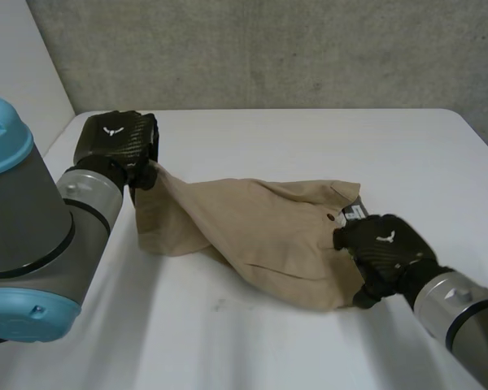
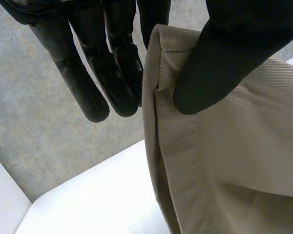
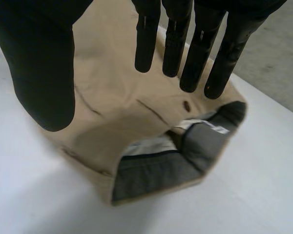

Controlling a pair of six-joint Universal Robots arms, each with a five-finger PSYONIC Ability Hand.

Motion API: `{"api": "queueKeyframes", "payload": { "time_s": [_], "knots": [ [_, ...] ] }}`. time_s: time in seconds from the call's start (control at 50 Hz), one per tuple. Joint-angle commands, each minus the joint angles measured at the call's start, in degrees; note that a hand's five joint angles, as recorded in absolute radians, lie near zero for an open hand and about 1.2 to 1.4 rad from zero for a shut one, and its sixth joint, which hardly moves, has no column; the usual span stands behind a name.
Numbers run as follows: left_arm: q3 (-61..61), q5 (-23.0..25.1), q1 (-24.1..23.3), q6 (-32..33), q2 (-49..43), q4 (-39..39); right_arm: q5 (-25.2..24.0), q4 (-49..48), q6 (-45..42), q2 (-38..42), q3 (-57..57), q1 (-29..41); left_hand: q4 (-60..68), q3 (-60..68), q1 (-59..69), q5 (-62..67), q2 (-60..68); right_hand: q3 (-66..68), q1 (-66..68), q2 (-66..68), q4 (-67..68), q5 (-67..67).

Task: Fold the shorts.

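Beige shorts (image 1: pixel 252 223) lie rumpled across the middle of the white table (image 1: pixel 325 138). My left hand (image 1: pixel 115 140) is at their left end, holding a hem corner raised off the table. In the left wrist view its thumb (image 2: pixel 224 63) pinches the hemmed edge of the shorts (image 2: pixel 224 161) against the fingers (image 2: pixel 107 78). My right hand (image 1: pixel 384 244) is at the waistband end on the right. In the right wrist view its fingers (image 3: pixel 185 44) are straight and spread from the thumb, hovering over the waistband (image 3: pixel 176 163), whose grey lining is turned up; nothing is between them.
A grey concrete wall (image 1: pixel 268 49) rises behind the table's far edge. Bare tabletop (image 1: pixel 228 341) lies in front of the shorts and to their right. The left arm's large grey and blue joint (image 1: pixel 16 227) stands at the near left.
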Motion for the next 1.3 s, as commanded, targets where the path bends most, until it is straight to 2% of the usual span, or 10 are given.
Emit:
{"api": "queueKeyframes", "payload": {
  "time_s": [0.02,0.22,0.28,0.36,0.44,0.52,0.62,0.9,1.04,1.3],
  "knots": [
    [-0.70,-0.04,0.17,-0.15,-0.12,-0.18,0.47,-4.00,-6.15,5.82,1.33,3.06,11.62,11.77,15.48,15.10,11.42,6.26,10.69,6.38,6.30,7.42],
    [-0.70,-0.04,0.61,-0.24,-0.03,-0.36,4.25,-11.21,-9.49,12.15,1.24,3.50,11.62,11.77,15.48,15.10,11.42,8.11,12.54,8.23,8.14,9.27],
    [-0.79,-0.04,0.61,-0.24,0.06,-0.45,5.04,-13.41,-9.93,13.21,1.07,3.59,11.62,11.77,15.48,15.10,11.42,16.83,21.25,16.95,16.86,17.98],
    [-0.97,-0.04,0.52,-0.32,0.06,-0.53,5.48,-15.61,-10.11,13.56,0.72,3.59,11.62,11.77,15.48,15.10,11.42,49.55,53.98,49.67,49.58,50.71],
    [-1.67,-0.04,0.52,-0.24,0.85,-0.62,7.06,-15.52,-10.11,12.33,-0.86,3.59,11.62,11.77,15.48,15.10,11.42,49.60,54.03,49.72,49.64,50.76],
    [-1.67,-0.04,0.52,0.20,4.62,-0.80,9.17,-14.73,-9.40,2.78,-4.11,3.50,11.62,11.77,15.48,15.10,11.42,49.60,54.03,49.72,49.64,50.76],
    [3.05,0.23,0.61,1.43,14.80,-2.98,9.26,-6.94,-9.67,-11.11,-15.76,3.33,11.62,11.77,15.48,15.10,11.42,49.60,54.03,49.72,49.64,50.76],
    [24.17,0.14,3.07,2.40,23.35,-11.78,9.70,11.72,-7.73,-13.07,-47.44,2.53,11.62,11.77,15.48,15.10,11.42,49.60,54.03,49.72,49.64,50.76],
    [20.57,1.98,3.77,2.31,18.09,-12.05,9.26,15.15,-7.91,-3.09,-47.45,3.41,11.62,11.77,15.48,15.10,11.42,49.60,54.03,49.72,49.64,50.76],
    [22.75,3.22,7.20,3.02,-13.99,-4.85,10.14,6.12,-6.77,21.46,-47.00,4.47,11.62,11.77,15.48,15.10,11.42,49.60,54.03,49.72,49.64,50.76]
  ]
}}
